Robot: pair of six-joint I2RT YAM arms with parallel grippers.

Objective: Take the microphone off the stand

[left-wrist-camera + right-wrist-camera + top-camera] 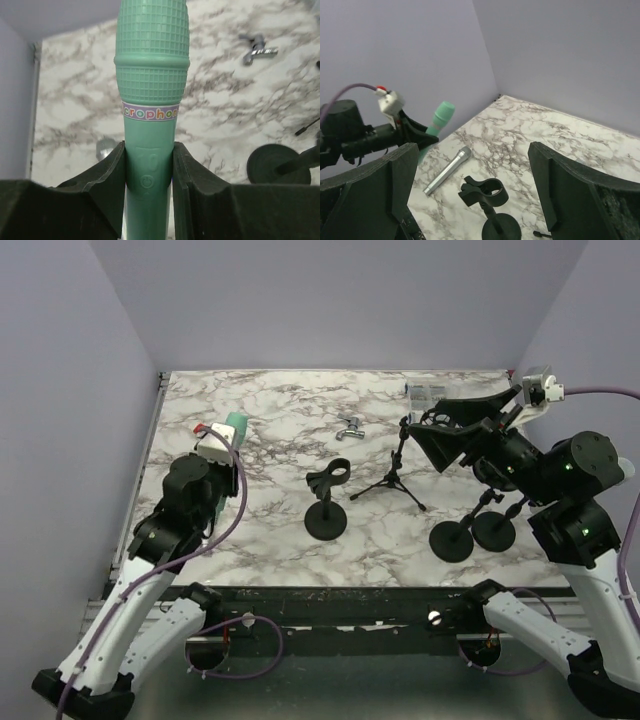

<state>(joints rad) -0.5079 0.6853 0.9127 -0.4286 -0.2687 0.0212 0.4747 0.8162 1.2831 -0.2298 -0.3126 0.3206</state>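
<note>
My left gripper [222, 440] is shut on a green toy microphone [237, 425], held above the table's left side with its head pointing away. In the left wrist view the fingers [107, 170] clamp the microphone's handle [150, 90] just below its label. The right wrist view shows the microphone [441, 115] in the air, clear of the stand. The black stand [327, 505] is at the table's middle with its clip [487, 192] empty. My right gripper [440, 435] is open and empty, raised at the right; the stand shows between its fingers [400, 175].
A silver microphone [447, 170] lies on the table under my left arm. A small tripod stand [395, 478] and two round-base stands [452, 538] are right of centre. A small metal part [349, 427] lies at the back. Walls close in the left, back and right sides.
</note>
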